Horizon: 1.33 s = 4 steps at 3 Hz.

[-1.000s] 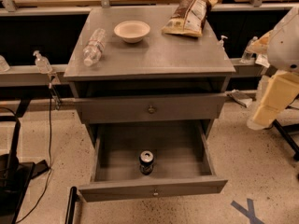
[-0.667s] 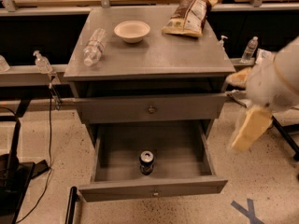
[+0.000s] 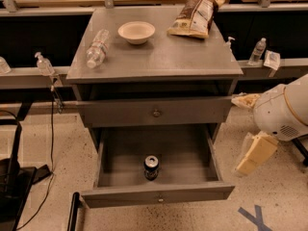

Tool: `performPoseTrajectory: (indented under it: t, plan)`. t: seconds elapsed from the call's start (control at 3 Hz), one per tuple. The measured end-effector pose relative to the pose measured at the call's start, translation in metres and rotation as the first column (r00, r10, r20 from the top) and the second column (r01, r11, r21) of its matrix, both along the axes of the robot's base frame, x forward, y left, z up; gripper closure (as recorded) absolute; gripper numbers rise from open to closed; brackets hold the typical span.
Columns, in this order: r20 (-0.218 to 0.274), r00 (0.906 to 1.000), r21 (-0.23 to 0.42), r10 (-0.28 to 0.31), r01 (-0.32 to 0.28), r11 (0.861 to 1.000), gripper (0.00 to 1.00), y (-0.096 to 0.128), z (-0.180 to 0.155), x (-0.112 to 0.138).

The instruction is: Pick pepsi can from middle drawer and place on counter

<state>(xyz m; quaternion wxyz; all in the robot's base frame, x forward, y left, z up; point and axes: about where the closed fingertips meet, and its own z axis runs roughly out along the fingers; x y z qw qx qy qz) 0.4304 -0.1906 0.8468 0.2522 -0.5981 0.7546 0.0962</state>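
Note:
The pepsi can (image 3: 151, 167) stands upright near the front middle of the open middle drawer (image 3: 156, 195). It is dark blue with a silver top. The counter (image 3: 159, 57) is the grey cabinet top above it. My gripper (image 3: 255, 154) hangs from the white arm (image 3: 284, 110) to the right of the drawer, outside it and over the floor. It is level with the drawer's right wall and well apart from the can. It holds nothing that I can see.
On the counter lie a clear water bottle (image 3: 97, 48), a cream bowl (image 3: 136, 32) and a snack bag (image 3: 194, 16). The upper drawer front with its brass knob (image 3: 156, 113) is shut. Small bottles (image 3: 257, 51) stand on the side ledges. Black gear (image 3: 14, 186) sits on the floor at left.
My arm has come down on the right side, so the gripper is now lower, beside the open drawer. The can and the counter items have not moved.

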Motion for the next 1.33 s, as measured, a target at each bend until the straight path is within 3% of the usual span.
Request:
performPoseTrajectory:
  t: [0.33, 0.67, 1.0, 1.33]
  plan:
    - [0.024, 0.9975, 0.047, 0.067, -0.068, 0.997, 0.00, 0.014, -0.007, 0.006]
    - [0.071, 0.9898, 0.199, 0.123, -0.135, 0.971, 0.00, 0.042, -0.039, 0.017]
    - [0.216, 0.9677, 0.432, 0.130, -0.214, 0.876, 0.00, 0.104, -0.066, 0.059]
    - [0.337, 0.9385, 0.529, 0.073, -0.253, 0.810, 0.00, 0.139, -0.096, 0.111]
